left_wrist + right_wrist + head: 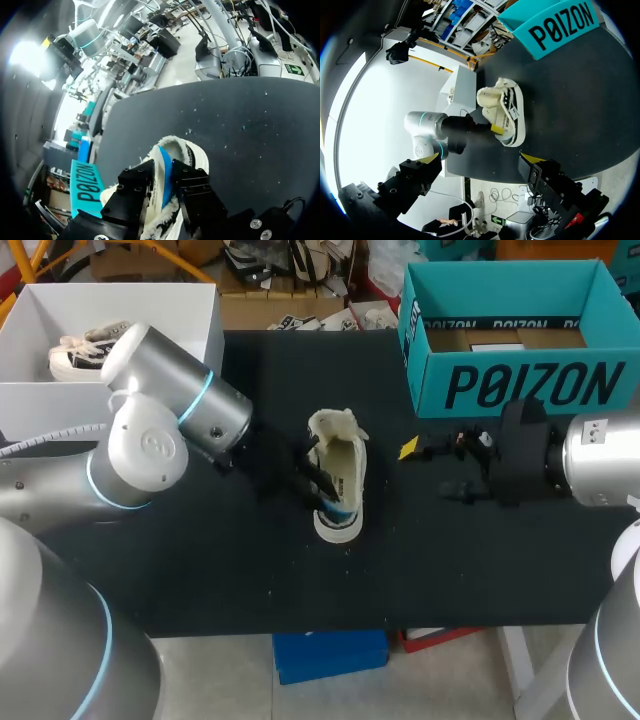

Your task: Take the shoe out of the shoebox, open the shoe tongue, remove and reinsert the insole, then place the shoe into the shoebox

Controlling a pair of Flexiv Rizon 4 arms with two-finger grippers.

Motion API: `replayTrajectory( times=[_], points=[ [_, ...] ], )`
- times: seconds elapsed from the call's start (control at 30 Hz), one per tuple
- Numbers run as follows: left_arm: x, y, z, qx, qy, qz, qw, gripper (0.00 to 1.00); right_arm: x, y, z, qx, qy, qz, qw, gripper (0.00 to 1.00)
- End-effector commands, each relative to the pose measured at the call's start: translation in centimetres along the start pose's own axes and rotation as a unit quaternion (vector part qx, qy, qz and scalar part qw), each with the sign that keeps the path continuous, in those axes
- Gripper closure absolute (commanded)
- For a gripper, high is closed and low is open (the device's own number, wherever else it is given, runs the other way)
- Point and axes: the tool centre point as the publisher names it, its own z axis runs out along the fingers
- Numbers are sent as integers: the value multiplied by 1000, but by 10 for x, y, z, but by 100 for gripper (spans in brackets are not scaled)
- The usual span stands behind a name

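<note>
Left jaws reach down into the near, heel end of the shoe (338, 455). They are slightly open around the blue insole (166, 167), with a strip of the pale fleecy lining beside it. Their yellow tips are buried in the heel, so the exact contact is hard to confirm.

The shoe stands on its sole at the middle of the black table (200, 570), heel near and toe far, with the tongue lifted at the far end.

I judge the insole to be thin, light and floppy. It should bend freely, but it will probably drag against the lining as it slides. The heel end is the sensible place to hold it, since the toe end is trapped deep under the upper.

The shoe itself looks light, with a soft upper over a stiffer rubber sole. A pull on the insole could therefore lift or tip the whole shoe unless it is steadied. The sole rim or the side wall near the heel would take a firm pinch better than the plush collar.

Right jaws hang spread wide with nothing between them, to the right of the shoe and apart from it.

Farther off, at the far right, the teal shoebox (520, 385) stands open.
</note>
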Motion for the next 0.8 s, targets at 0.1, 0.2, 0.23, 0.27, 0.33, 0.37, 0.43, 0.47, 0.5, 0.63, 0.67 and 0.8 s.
replayTrajectory(
  times=[0.1, 0.2, 0.23, 0.27, 0.33, 0.37, 0.43, 0.47, 0.5, 0.63, 0.67, 0.8],
  points=[
    [-3, -4, -7, 1, 12, 0, 1000, 2, 0, 0, 0, 0, 0, 0, 1000, 0],
    [-10, -8, -22, 8, 9, 3, 1000, 0, 0, 0, 0, 0, 0, 0, 1000, 0],
    [-12, -9, -27, 7, 9, 7, 1000, 0, 0, 0, 0, 0, 0, 0, 1000, 0],
    [-15, -10, -32, 7, 9, 9, 1000, 0, 0, 0, 0, 0, 0, 0, 1000, 0],
    [-20, -12, -41, 8, 6, 13, 1000, 0, 0, 0, 0, 0, 0, 0, 1000, 0],
    [-22, -12, -43, 8, 6, 13, 1000, 0, 0, 0, 0, 0, 0, 0, 1000, 0],
    [-24, -13, -45, -1, 13, 22, 1000, 16, 0, 0, 0, 0, 0, 0, 1000, 0],
    [-25, -12, -45, -9, 20, 31, 999, 43, 0, 0, 0, 0, 0, 0, 1000, 0],
    [-24, -12, -43, -19, 29, 40, 999, 57, 0, 0, 0, 0, 0, 0, 1000, 0],
    [-15, -10, -34, -49, 87, 75, 992, 100, 0, 0, 0, 0, 0, 0, 1000, 0],
    [-13, -10, -33, -56, 100, 83, 990, 100, 0, 0, 0, 0, 0, 0, 1000, 0],
    [-6, -10, -28, -65, 122, 88, 987, 100, 0, 0, 0, 0, 0, 0, 1000, 0]
  ],
)
